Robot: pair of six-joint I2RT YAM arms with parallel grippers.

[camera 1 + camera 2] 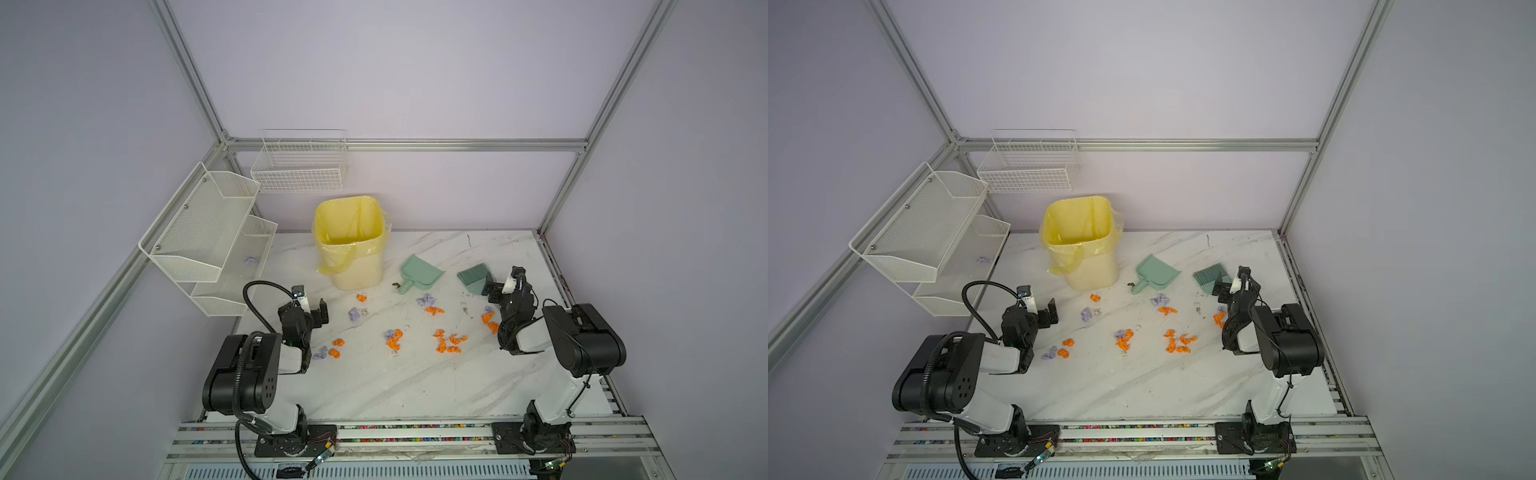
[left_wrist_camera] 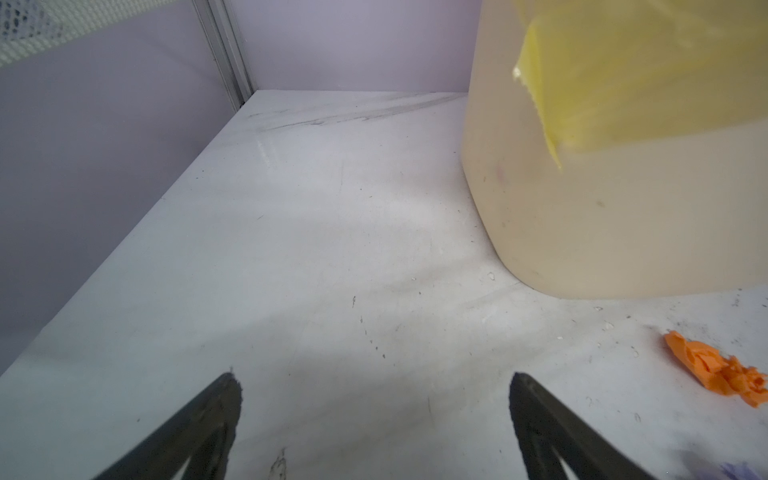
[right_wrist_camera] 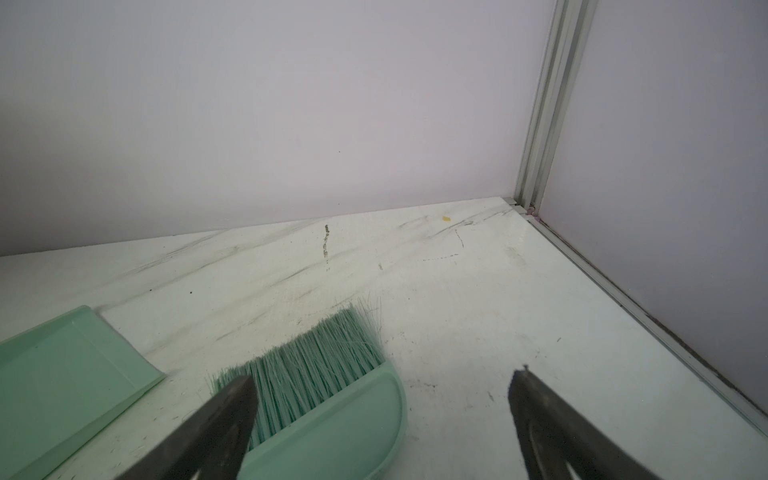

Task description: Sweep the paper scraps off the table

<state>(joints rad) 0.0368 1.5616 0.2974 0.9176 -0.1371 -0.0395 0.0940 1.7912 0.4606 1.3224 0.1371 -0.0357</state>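
Many paper scraps lie on the worktop before the bin; none swept yet. Your left claw and right claw gape empty; brush and dustpan untouched.

Bin stands at back of bench, L of centre. Dustpan just R of it, brush further R, apart. Scraps strewn across mid-bench, in front of all three. Shelf rack on L wall, one scrap inside.
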